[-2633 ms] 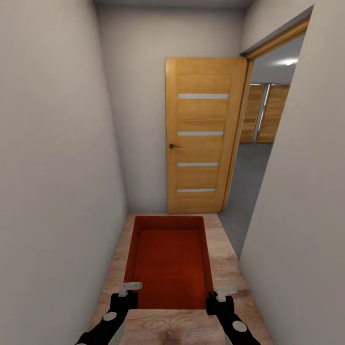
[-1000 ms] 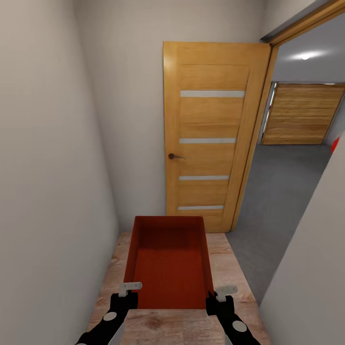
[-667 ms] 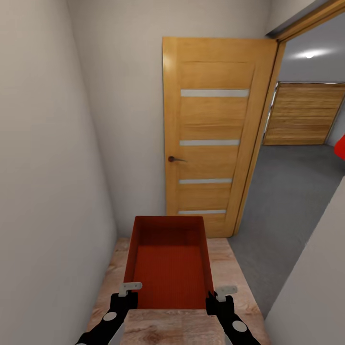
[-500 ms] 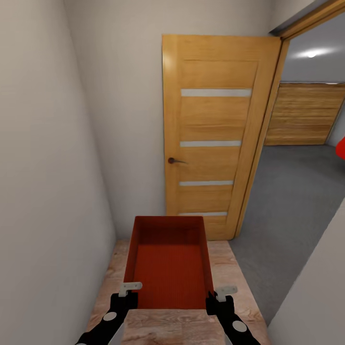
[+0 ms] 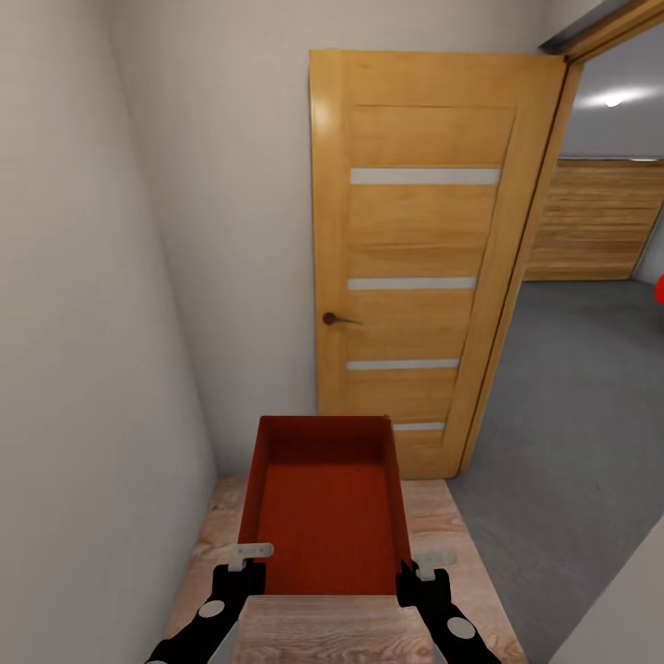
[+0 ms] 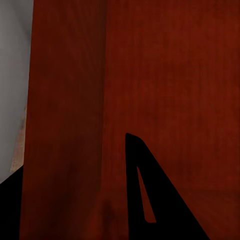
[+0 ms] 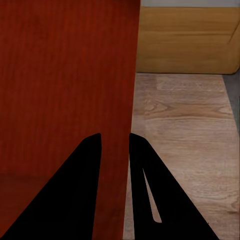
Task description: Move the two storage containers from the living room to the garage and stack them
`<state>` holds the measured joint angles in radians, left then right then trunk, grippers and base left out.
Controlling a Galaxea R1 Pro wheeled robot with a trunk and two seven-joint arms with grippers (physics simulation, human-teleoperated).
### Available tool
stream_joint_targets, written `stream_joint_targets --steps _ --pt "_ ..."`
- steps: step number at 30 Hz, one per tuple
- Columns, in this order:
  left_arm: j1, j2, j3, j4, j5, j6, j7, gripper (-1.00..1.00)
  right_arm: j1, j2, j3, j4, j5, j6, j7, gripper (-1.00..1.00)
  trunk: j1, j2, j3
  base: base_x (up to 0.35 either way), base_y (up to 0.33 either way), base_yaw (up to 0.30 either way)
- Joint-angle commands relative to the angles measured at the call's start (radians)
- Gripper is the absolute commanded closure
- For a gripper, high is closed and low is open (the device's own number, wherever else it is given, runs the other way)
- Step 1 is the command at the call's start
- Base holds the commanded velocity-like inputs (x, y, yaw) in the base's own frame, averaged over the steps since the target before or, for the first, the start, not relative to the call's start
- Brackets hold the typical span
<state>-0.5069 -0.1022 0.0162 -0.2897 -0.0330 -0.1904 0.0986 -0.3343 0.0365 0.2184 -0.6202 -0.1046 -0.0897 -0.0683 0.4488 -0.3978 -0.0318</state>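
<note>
Hauling step for sure: left gripper point(image 5: 239, 574) and right gripper point(image 5: 417, 579) each pinch a side wall of the storage container point(image 5: 325, 503). Next it needs a right turn past the open door point(image 5: 420, 258) onto the garage floor point(image 5: 572, 415).

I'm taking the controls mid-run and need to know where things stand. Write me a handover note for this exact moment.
Left pincer: shut on the near left wall of the storage container.
Right pincer: shut on its near right wall; the right wrist view shows a finger on each side of the wall.
Container is empty, carried level over the wood plank floor, facing the open wooden door.
Done: one container picked up and brought to the doorway.
Left: turn right onto the grey concrete floor, set it down, fetch the other, stack it.
</note>
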Motion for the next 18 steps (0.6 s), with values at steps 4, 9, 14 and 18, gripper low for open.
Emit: stream_joint_targets --steps 4,9,14,18 --pt "-0.001 0.036 0.014 0.003 0.001 -0.004 0.044 1.0 -0.002 -0.001 0.01 -0.003 -0.006 -0.048 0.015 1.0 0.001 -0.002 -0.002 0.333 0.0 0.0" --pt "-0.001 0.036 0.014 0.003 0.001 -0.004 0.044 1.0 -0.002 -0.001 0.01 -0.003 -0.006 -0.048 0.015 1.0 0.001 -0.002 -0.002 0.333 0.0 0.0" --pt "-0.001 0.036 0.015 0.002 0.001 -0.008 0.044 1.0 -0.002 -0.001 0.01 -0.003 -0.006 -0.048 0.015 1.0 0.001 -0.002 -0.002 0.315 0.0 0.0" --pt "-0.001 0.036 0.014 0.003 0.001 -0.037 0.044 1.0 -0.002 -0.001 0.01 -0.003 -0.007 -0.048 0.015 1.0 0.001 -0.002 -0.002 0.075 0.0 0.0"
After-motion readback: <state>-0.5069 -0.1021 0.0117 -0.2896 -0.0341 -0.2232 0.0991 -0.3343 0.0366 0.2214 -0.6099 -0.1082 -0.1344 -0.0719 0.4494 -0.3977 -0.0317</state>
